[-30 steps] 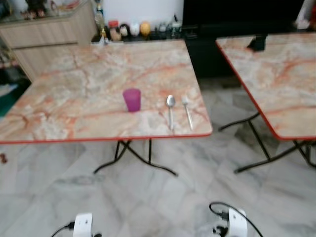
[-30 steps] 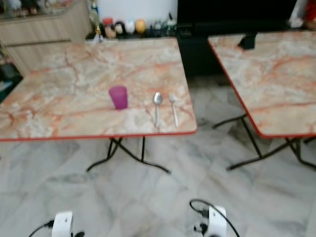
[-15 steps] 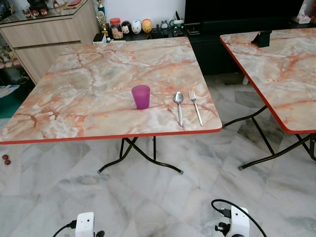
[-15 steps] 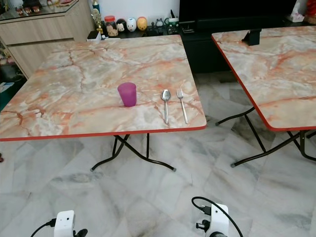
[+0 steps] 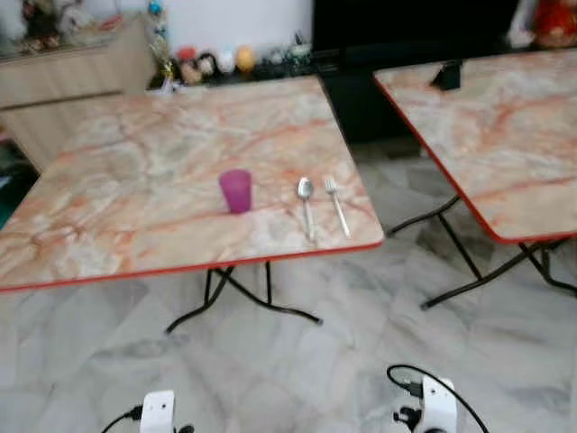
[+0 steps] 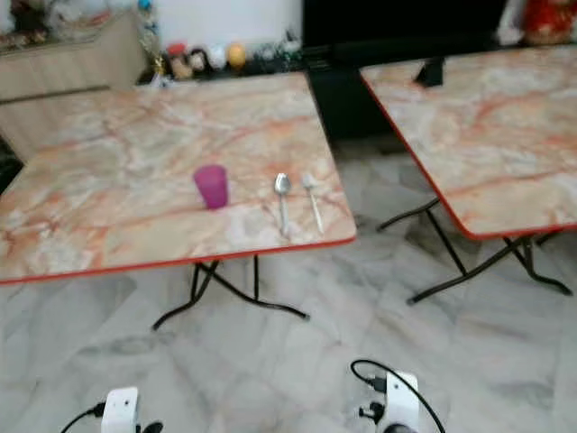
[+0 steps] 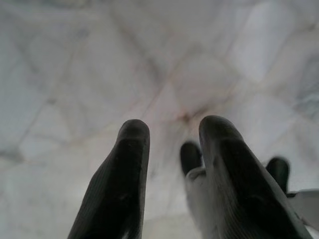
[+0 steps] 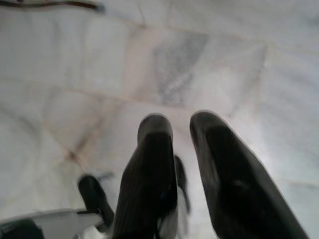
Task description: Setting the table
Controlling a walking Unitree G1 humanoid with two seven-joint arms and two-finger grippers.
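A purple cup stands upright near the front of the marble-top folding table. To its right lie a spoon and a fork, side by side near the table's front right corner. Both arms hang low, far short of the table, their white wrists at the bottom edge of the eye views. My left gripper points down at the floor, its fingers apart with nothing between them. My right gripper also hangs over the floor, with a narrow gap and nothing held.
A second marble-top table stands to the right, with a dark stand on its far edge. A floor gap runs between the tables. A wooden cabinet and a low shelf with small figures lie behind. Black folding legs stand under the table.
The whole picture has shifted and blurred, so the camera has moved. The cup, spoon and fork keep their places on the table. Both arms still hang low.
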